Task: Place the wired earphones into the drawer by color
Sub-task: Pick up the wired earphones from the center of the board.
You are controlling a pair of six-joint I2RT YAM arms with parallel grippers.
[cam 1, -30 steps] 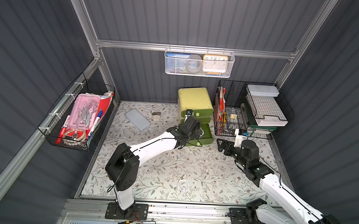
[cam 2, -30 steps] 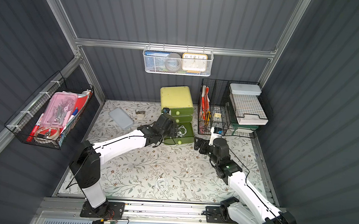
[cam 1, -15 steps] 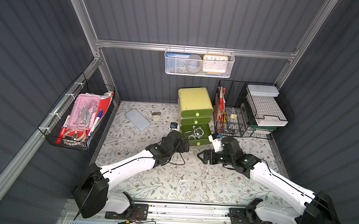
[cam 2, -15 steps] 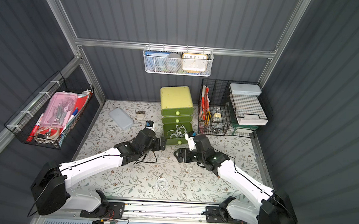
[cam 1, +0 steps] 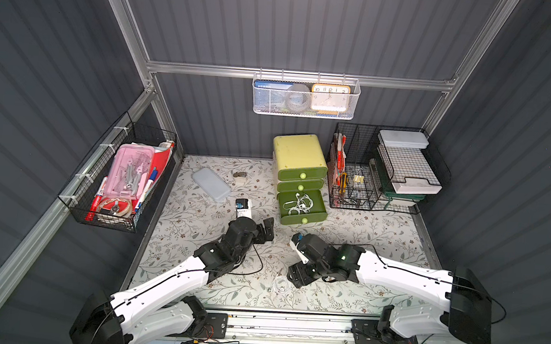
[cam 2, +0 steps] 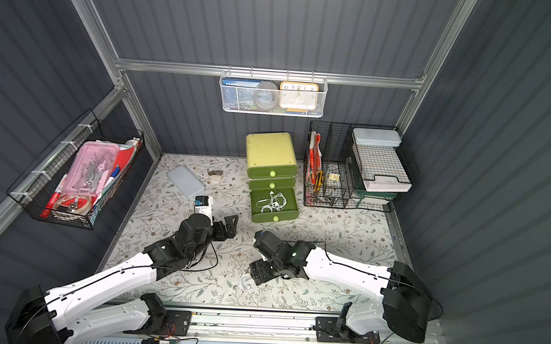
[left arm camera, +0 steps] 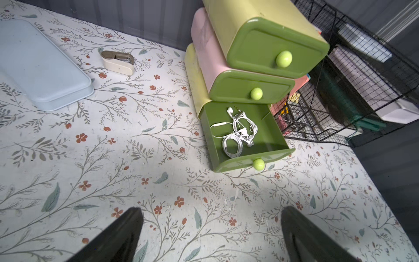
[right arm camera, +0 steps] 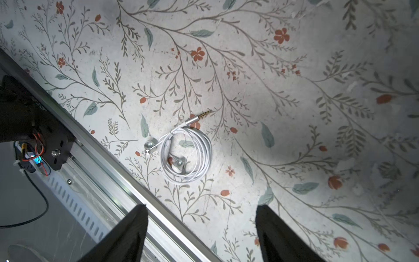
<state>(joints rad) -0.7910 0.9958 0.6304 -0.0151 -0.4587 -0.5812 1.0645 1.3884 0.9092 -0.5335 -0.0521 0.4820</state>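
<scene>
1. Both arms have shifted. The left gripper [left arm camera: 210,211] has drawn back from the open bottom drawer [left arm camera: 272,136] and now hovers over the floral mat [cam 1: 379,233] in front of it. The right gripper [right arm camera: 200,208] has swung from beside the black wire rack [cam 1: 363,126] to the front of the mat.
2. On the left gripper, we see the jaws spread wide with nothing between them. A tangle of white earphones [left arm camera: 238,133] lies inside the drawer, so we judge that drop-off to be finished.
3. On the right gripper, the jaws also stand apart and empty, aimed down at a coiled white earphone [right arm camera: 188,154]. It lies flat on the mat, near the front rail [right arm camera: 108,163], with its plug sticking out of the coil. In both top views the gripper sits just beside the coil, not yet around it.
4. We take the next step to be a pick of this coil. It is white, so it belongs with the tangle in the same drawer, which is already open.
5. We see no red or black earphones on the mat. The 2 upper drawers are shut, so their contents are hidden.
</scene>
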